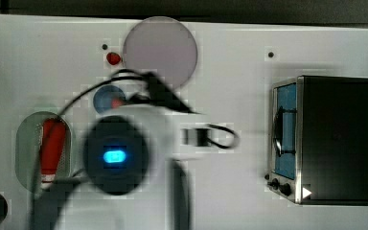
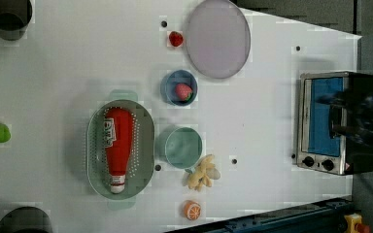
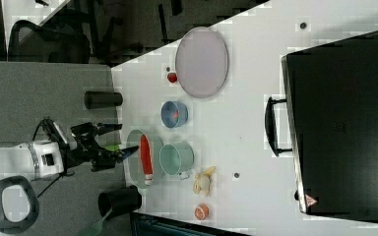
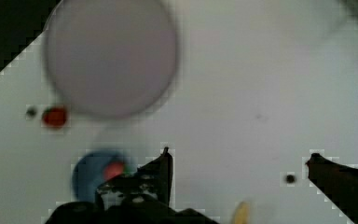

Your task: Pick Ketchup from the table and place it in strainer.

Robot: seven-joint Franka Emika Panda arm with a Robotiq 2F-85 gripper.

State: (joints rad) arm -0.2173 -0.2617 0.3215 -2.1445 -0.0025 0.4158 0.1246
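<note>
The gripper (image 4: 237,161) hangs with its jaws spread wide and nothing between them, well above the table (image 2: 53,73). The ketchup (image 2: 117,145) lies lengthwise inside the strainer (image 2: 94,160). What remains, by the look of it, is lifting clear without brushing the strainer's rim.

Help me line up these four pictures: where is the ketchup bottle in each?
Top view: ketchup bottle lies in the strainer, at the top view's left.
Left view: in the strainer, left of centre.
Right view: lower middle, in the strainer.
Wrist view: I cannot find it.
Shared landmark: the round grey plate, beside a small red strawberry.
</note>
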